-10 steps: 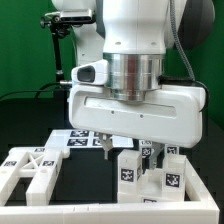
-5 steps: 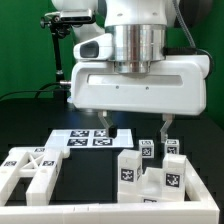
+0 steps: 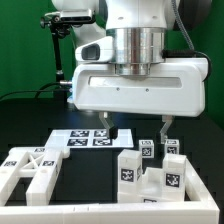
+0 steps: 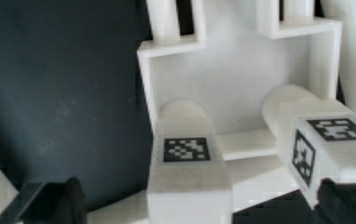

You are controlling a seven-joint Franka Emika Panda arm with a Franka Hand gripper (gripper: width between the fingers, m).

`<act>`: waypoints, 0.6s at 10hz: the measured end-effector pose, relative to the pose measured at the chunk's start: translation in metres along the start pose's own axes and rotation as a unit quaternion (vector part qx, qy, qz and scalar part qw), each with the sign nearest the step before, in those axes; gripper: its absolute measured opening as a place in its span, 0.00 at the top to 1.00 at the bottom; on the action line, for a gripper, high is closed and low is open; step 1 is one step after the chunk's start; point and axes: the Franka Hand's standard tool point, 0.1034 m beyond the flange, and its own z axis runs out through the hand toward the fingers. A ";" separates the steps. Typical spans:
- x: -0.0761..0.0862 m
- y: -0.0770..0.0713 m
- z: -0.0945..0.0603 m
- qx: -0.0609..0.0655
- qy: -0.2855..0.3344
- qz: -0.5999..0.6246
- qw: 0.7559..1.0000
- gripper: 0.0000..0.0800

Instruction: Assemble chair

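The chair's white pieces stand at the front right in the exterior view: a cluster of chunky blocks (image 3: 150, 172) with black-and-white tags, and a cross-braced frame (image 3: 30, 166) at the exterior view's left. My gripper (image 3: 138, 130) hangs open just above the blocks, with nothing between its dark fingers (image 3: 110, 130). In the wrist view two tagged blocks (image 4: 189, 150) rise from a slotted white panel (image 4: 228, 50). There my gripper (image 4: 201, 203) straddles the left one from above, a fingertip on either side, touching neither block.
The marker board (image 3: 85, 138) lies flat on the black table behind the pieces. A low white rail (image 3: 100, 207) runs along the front edge. A dark stand (image 3: 60, 40) rises at the back on the exterior view's left.
A second ago my gripper was lower, among the blocks, with its fingers closer together. It has since risen and spread wide, and has stayed still for the last half second.
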 end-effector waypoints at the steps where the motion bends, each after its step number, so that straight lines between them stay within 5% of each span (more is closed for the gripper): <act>1: 0.000 0.005 0.005 0.004 0.020 -0.024 0.999 0.19; 3: -0.023 0.016 0.037 -0.006 0.030 -0.031 0.999 0.19; 6: -0.028 0.022 0.066 -0.018 0.037 -0.038 0.998 0.19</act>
